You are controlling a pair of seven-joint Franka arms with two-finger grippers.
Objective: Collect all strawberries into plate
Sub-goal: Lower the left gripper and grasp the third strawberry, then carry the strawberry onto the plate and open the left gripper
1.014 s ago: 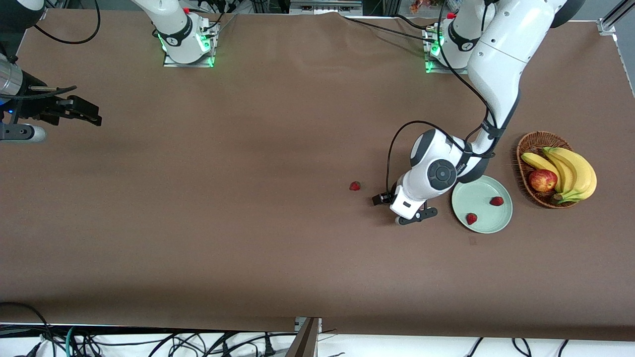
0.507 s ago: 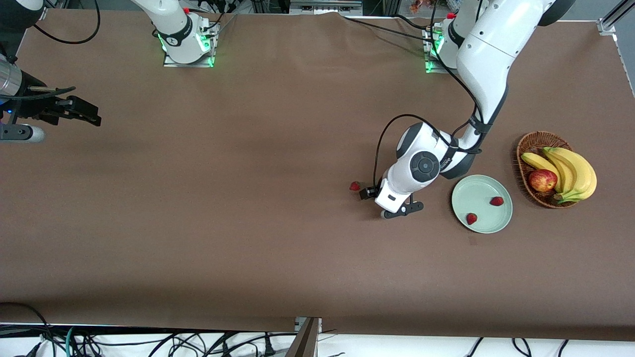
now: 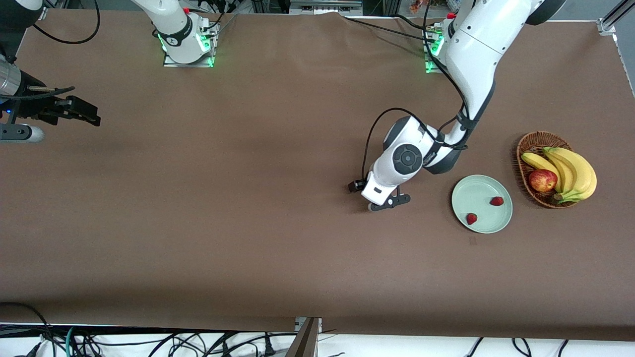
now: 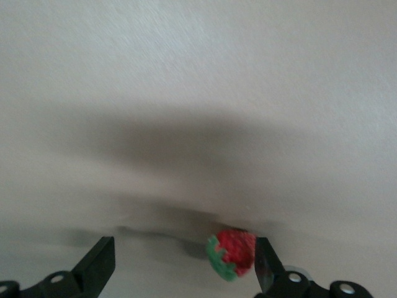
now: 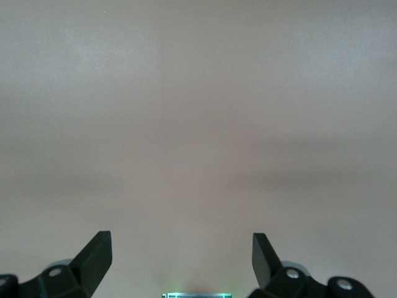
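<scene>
Between the spread fingers of the left end effector [image 4: 184,267], a single strawberry [image 4: 231,253] is seen in the left wrist view. It is a small red berry with a green leafy cap, and it lies just beside one fingertip [image 4: 263,262], well apart from the other. Contact with that fingertip cannot be confirmed. The berry's long axis lies roughly level along the surface, with the cap end turned toward the wider part of the gap. In the front view this berry is hidden under the left arm's wrist, which is held low over the surface [image 3: 248,198].

Two further strawberries [image 3: 496,201] [image 3: 471,218] are located on the plate [image 3: 483,186], a round, shallow, pale mint-green dish. They are set apart from each other, one nearer the front camera than the other. The plate is positioned toward the left arm's end of the surface, just beside a woven basket [image 3: 526,148] in which bananas [image 3: 575,171] and an apple [image 3: 542,180] are held.

The surface is covered in plain brown material. Cables [image 3: 149,342] are seen along its edge nearest the front camera.

The right end effector [image 3: 79,113] is held with fingers spread at the right arm's end of the surface, where that arm waits.
</scene>
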